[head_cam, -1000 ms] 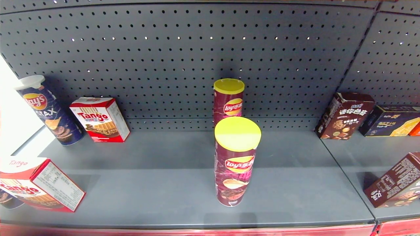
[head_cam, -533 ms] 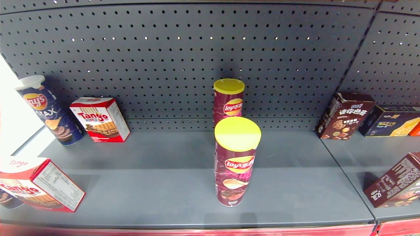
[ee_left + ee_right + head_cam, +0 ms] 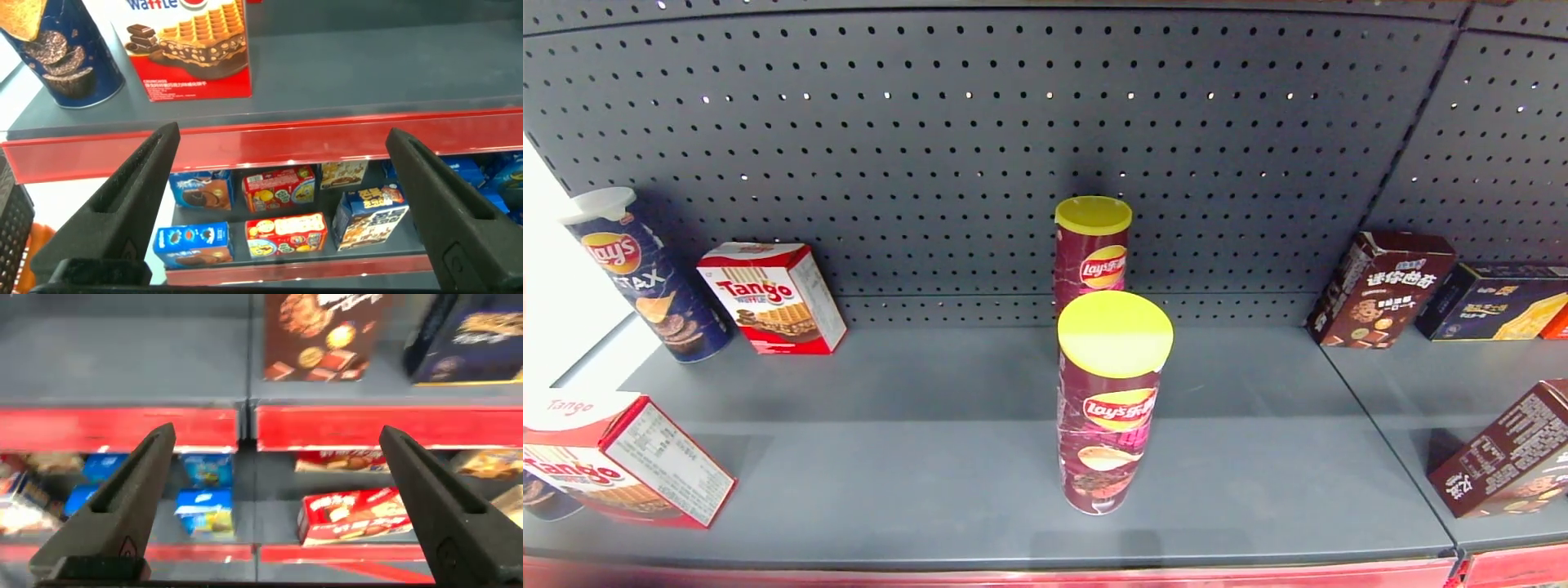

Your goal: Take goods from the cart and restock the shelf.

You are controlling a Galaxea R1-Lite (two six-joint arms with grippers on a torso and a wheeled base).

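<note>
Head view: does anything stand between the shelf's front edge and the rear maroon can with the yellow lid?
Yes. A second maroon cylindrical can with a yellow lid stands upright before the rear maroon can, hiding its lower part; a reach over the grey metal shelf would likely meet it first.

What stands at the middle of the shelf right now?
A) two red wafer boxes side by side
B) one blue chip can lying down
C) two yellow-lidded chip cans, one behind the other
C: the front can and the rear can stand upright on the shelf, both maroon with yellow lids.
</note>
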